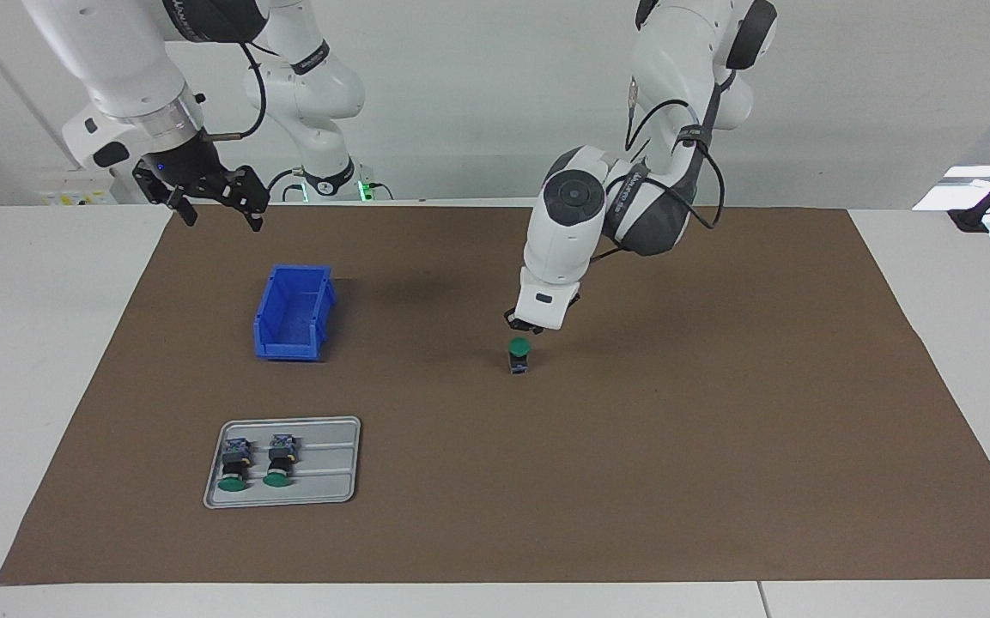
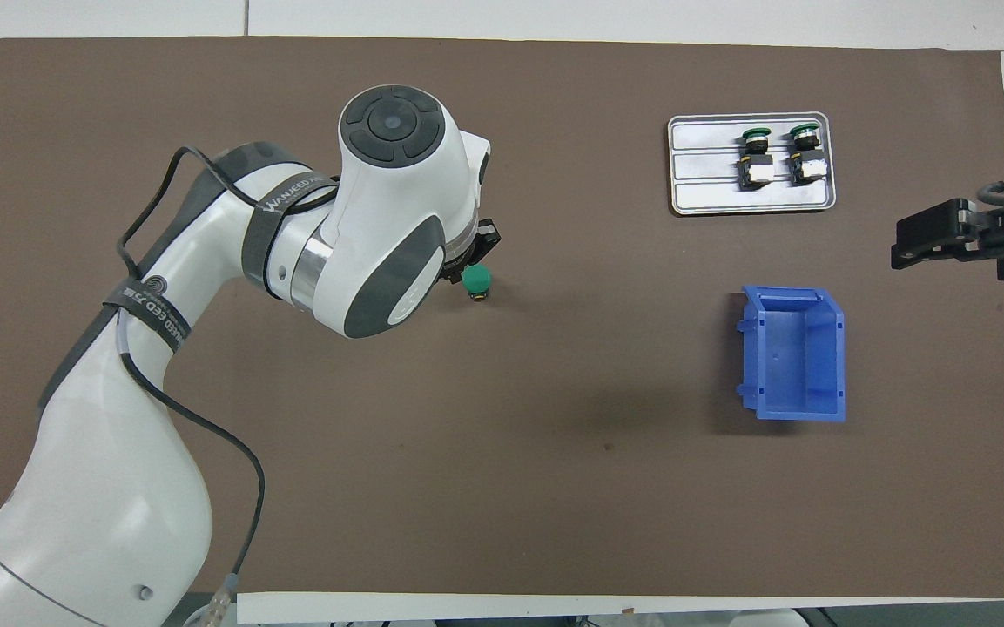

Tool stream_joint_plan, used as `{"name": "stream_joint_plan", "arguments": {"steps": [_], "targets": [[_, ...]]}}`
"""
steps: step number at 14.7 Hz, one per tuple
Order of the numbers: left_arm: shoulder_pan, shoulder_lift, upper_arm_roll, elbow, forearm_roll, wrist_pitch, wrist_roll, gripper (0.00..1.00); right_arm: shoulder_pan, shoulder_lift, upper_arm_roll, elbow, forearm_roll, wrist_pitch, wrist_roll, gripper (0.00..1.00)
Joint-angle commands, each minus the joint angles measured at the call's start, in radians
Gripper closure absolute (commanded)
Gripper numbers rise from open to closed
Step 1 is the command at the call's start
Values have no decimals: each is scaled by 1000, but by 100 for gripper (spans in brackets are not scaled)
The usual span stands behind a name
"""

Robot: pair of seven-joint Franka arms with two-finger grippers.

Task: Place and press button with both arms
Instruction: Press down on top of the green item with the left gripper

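Nearest the robots, your right hand waits in the air over the edge of the brown mat, its fingers spread, holding nothing.

A little farther out, the blue bin sits toward the right arm's end of the surface. About level with it, at mid-mat, stands the button, upright on its block base, green cap up. Your left hand hangs directly over that cap, fingertips pressed together into one blunt tip, gripping nothing.

You are in the pressing step; the placing looks done. The next move calls for a straight, short descent onto the centre of the cap. Come down off-centre and the small base may tip or slide.

Farthest out, the grey tray carries the two spare buttons, lying on their sides.

The facing view shows you a clear gap between tip and cap. The overhead view hides that, since the left wrist covers most of the hand, but it shows the cap peeking out beside the wrist.
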Motion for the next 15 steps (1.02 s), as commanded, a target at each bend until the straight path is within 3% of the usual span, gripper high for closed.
{"name": "stream_joint_plan", "arguments": {"steps": [1, 15], "targets": [[-26, 44, 7, 45, 18, 27, 3, 99, -16, -15, 10, -17, -6, -3, -23, 0], [-30, 45, 9, 13, 21, 67, 2, 99, -16, -13, 10, -17, -6, -3, -23, 0]]}}
